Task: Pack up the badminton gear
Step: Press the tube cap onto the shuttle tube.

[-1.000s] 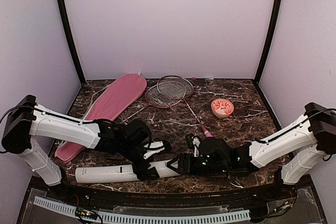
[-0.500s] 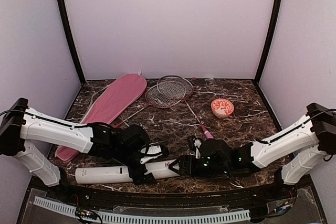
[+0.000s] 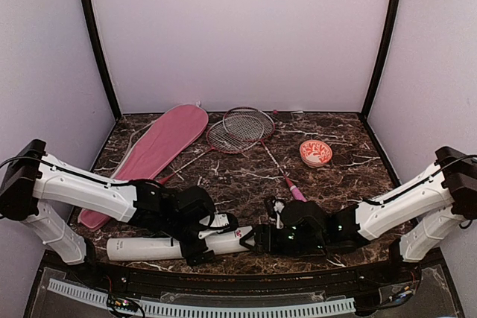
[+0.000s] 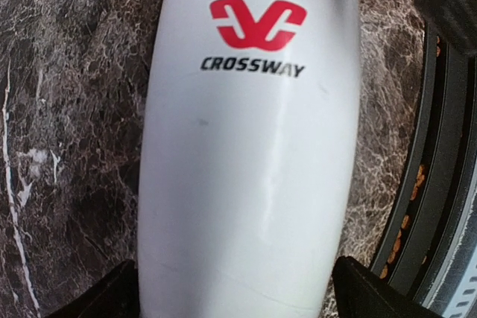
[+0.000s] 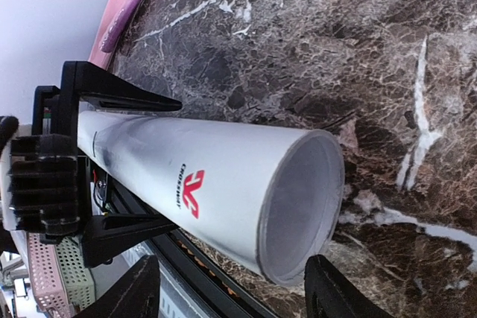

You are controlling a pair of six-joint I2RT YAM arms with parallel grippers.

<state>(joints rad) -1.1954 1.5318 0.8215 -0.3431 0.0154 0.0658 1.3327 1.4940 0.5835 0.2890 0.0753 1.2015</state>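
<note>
The white tube [image 3: 145, 247] with a red logo lies on its side near the table's front edge. My left gripper [image 3: 195, 243] straddles its middle; in the left wrist view the tube [image 4: 250, 147] fills the space between the jaws and both fingers [image 4: 365, 296] sit open beside it. My right gripper [image 3: 257, 240] stands open at the tube's open mouth [image 5: 298, 206], with the rim between its fingers [image 5: 141, 288]. Two red-framed rackets [image 3: 240, 130] lie crossed at the back. A pink handle [image 3: 294, 191] pokes out behind my right arm. The pink bag [image 3: 156, 147] lies at the back left.
A round red-and-white dish [image 3: 315, 153] sits at the back right. The black front rail [image 3: 223, 277] runs close in front of the tube. White walls with black corner posts [image 3: 97, 42] enclose the marble table [image 3: 335, 184].
My left gripper has come down towards the front edge and settled over the tube. My right gripper has edged slightly towards the front edge. The tube has barely shifted.
</note>
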